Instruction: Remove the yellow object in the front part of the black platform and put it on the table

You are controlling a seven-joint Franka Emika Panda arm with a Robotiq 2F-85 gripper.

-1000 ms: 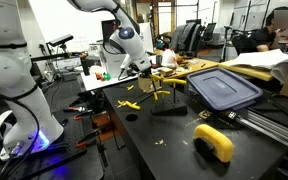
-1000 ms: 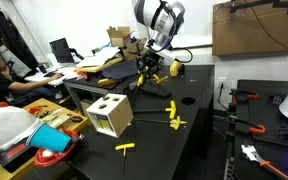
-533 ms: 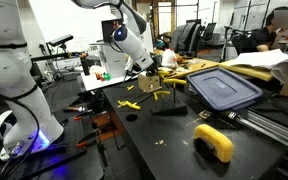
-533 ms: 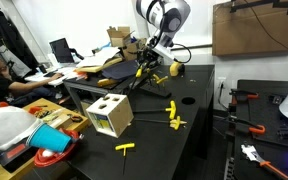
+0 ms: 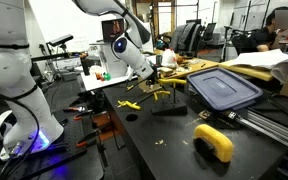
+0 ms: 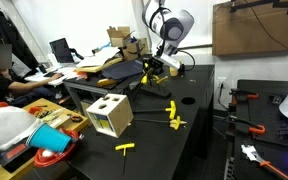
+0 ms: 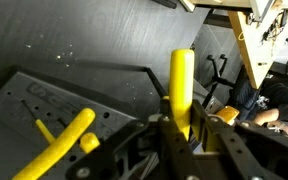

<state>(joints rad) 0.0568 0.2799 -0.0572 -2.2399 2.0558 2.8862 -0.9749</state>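
In the wrist view my gripper [image 7: 181, 125] is shut on a yellow rod-shaped object [image 7: 181, 80] that sticks up between the jaws. Below and to the left lies the black platform [image 7: 24, 105] with another yellow object [image 7: 62, 145] on it. In both exterior views the gripper [image 5: 152, 72] [image 6: 152, 70] hangs above the far part of the black table [image 5: 164, 150] [image 6: 199, 100]. The held object is too small to make out there. A flat black plate [image 5: 172, 110] lies on the table nearer the camera, with a yellow piece [image 5: 162, 93] standing at it.
A grey-blue ribbed lid [image 5: 224, 88] and a large yellow tool [image 5: 214, 142] lie on the table. Loose yellow pieces [image 5: 129, 103] [image 6: 170, 108] [image 6: 126, 148] are scattered. A white box with holes [image 6: 109, 115] stands at the table edge. Clutter and people fill the background.
My gripper has swung sideways and the wrist has tilted, with the yellow object staying in the jaws. The other objects have not moved.
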